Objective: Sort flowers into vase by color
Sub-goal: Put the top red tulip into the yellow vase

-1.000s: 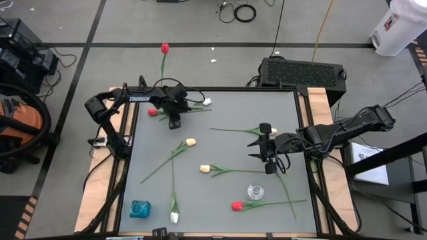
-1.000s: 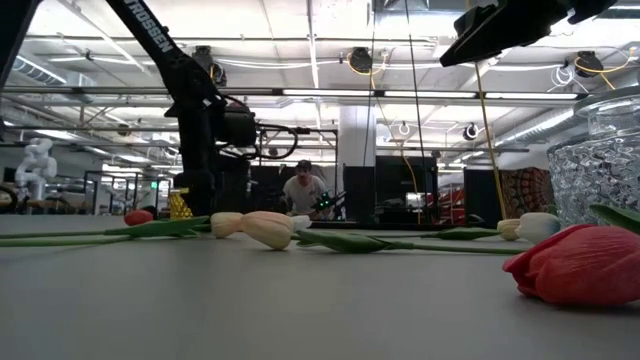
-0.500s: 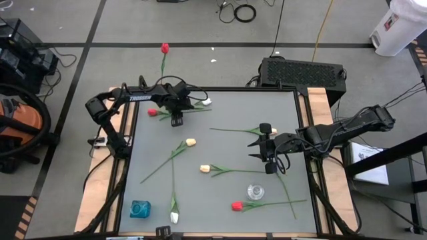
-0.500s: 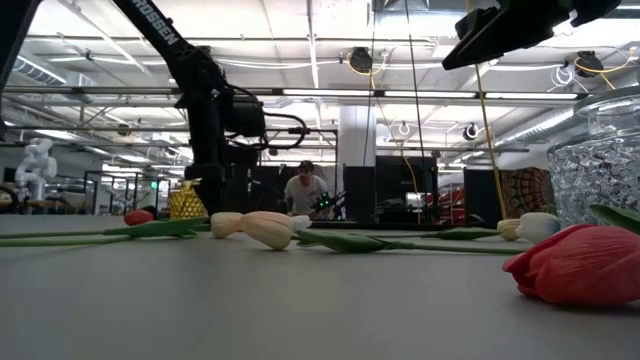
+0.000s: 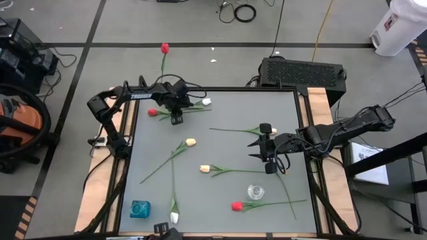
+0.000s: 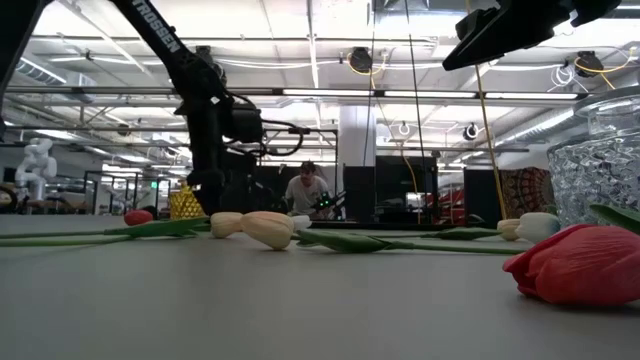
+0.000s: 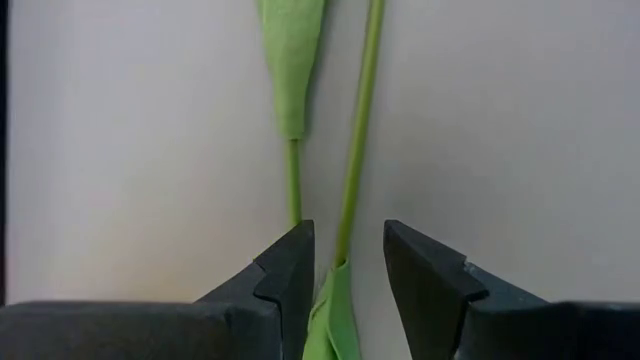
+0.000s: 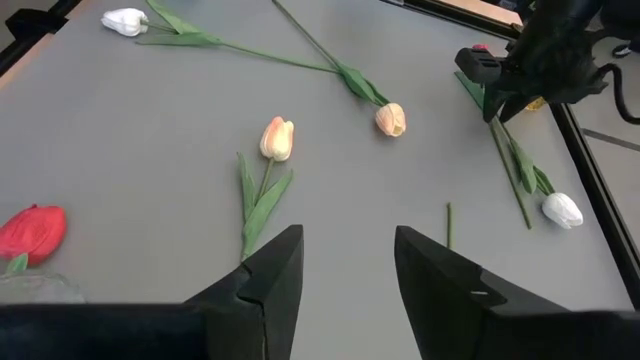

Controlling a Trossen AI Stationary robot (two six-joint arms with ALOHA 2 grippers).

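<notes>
Progress: we see no flowers (image 5: 212,170) sorted; all but one lie scattered on the table (image 5: 280,107), glass vase (image 5: 255,192) empty | left gripper (image 5: 176,115) far-left, fingers spread astride a green stem (image 7: 358,120) | right gripper (image 5: 269,152) waits right, spread, empty.

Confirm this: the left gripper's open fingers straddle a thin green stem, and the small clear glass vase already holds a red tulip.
Wrong on one point: the high view shows the small clear glass vase empty. Left gripper does straddle the thin green stem.
</notes>
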